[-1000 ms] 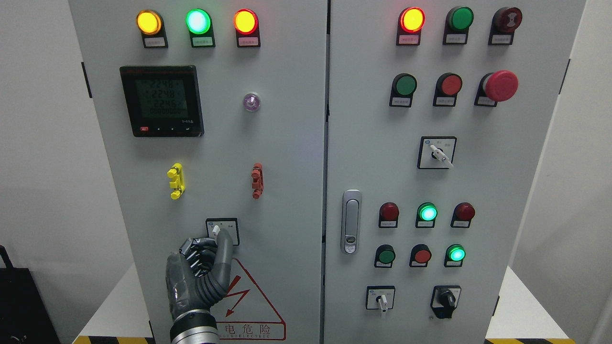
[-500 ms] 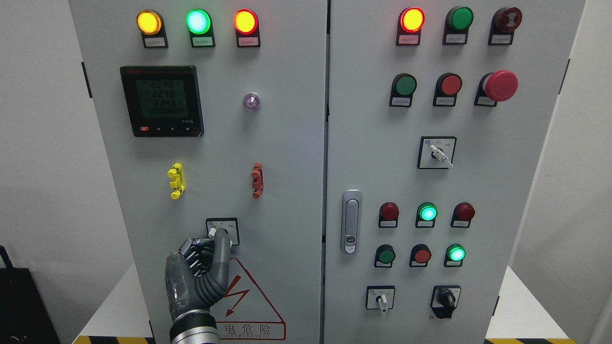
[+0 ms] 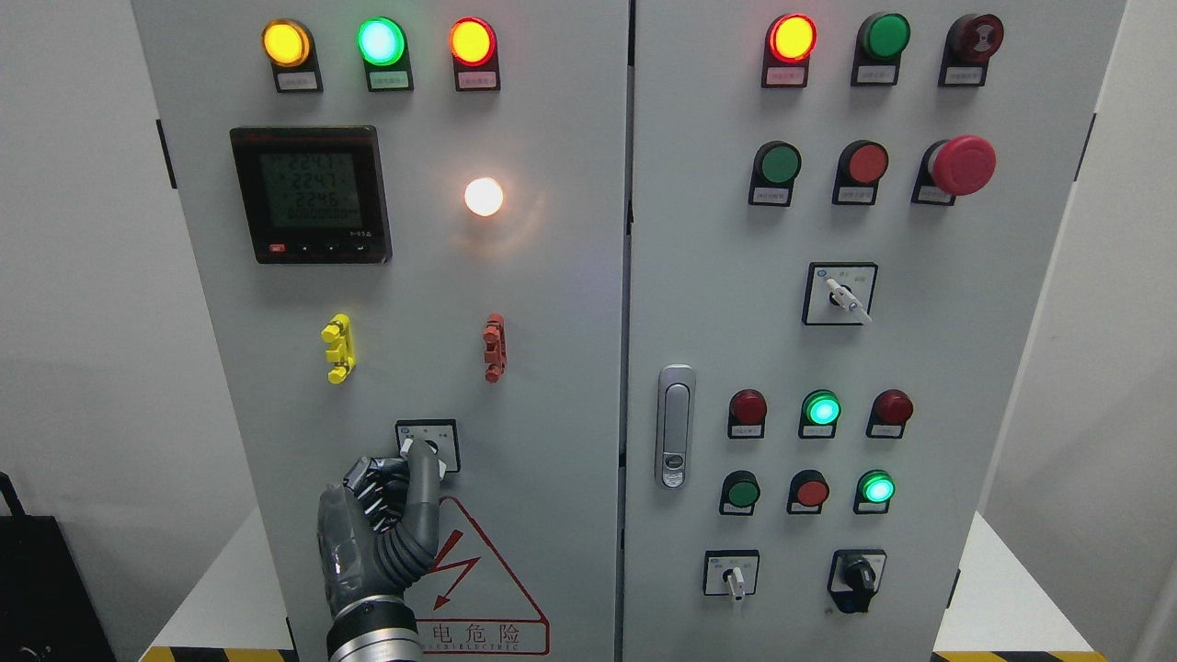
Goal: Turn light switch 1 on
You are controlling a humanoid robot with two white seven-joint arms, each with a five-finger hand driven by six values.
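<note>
A: Where is the left hand [image 3: 382,529] sitting right now?

B: It is reaching up along the lower part of the left cabinet door [image 3: 552,368]; its arm is coming in at the bottom edge, left of the middle; one long finger [image 3: 425,478] is stretching upward while the others are curling in against the palm, so the hand is closed down narrow and gripping nothing.

A: And light switch 1 [image 3: 428,445]?

B: It is sitting in a small black-framed square low on that door, just above the red warning triangle [image 3: 478,570]; the tip of the extended finger is pressing on its white knob, covering most of it; which way the knob is pointing I cannot tell.

A: Anything glowing?

B: The round lamp [image 3: 484,196] to the right of the digital meter [image 3: 311,194] is shining bright warm white; along the top of the door a yellow light [image 3: 286,42], a green light [image 3: 382,40] and a red-rimmed light [image 3: 473,41] are all glowing too.

A: The other arm?

B: It is showing nowhere in this view.
</note>
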